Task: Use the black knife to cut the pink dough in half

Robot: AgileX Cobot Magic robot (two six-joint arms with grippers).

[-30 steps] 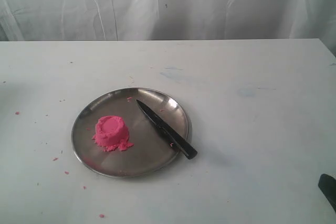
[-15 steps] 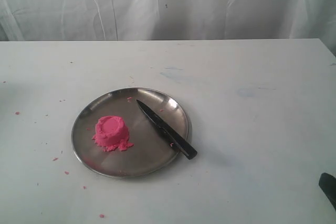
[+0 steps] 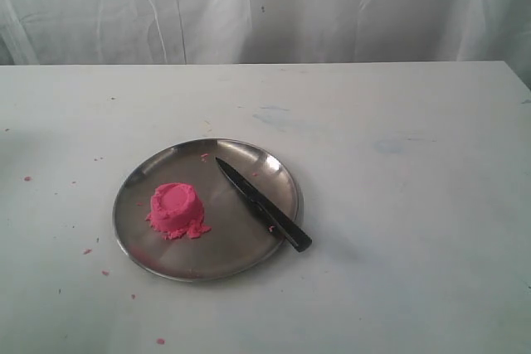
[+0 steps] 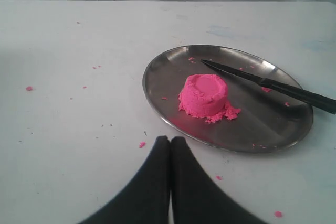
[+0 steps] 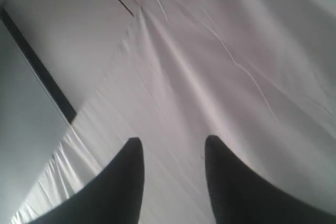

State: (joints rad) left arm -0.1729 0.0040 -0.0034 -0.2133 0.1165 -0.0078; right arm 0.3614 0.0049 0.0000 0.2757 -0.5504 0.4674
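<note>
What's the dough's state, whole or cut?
Whole: the pink dough sits as one upright cup-shaped lump on the plate; the black knife lies apart from it.

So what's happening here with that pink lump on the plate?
Nothing is being handled right now. The pink dough sits whole, in a moulded cup shape, on a round metal plate. The black knife meant to halve it lies beside it, its handle end jutting over the rim. The left claw is shut and empty, near the plate. The right claw is open, empty and pointed at the white curtain.
</note>
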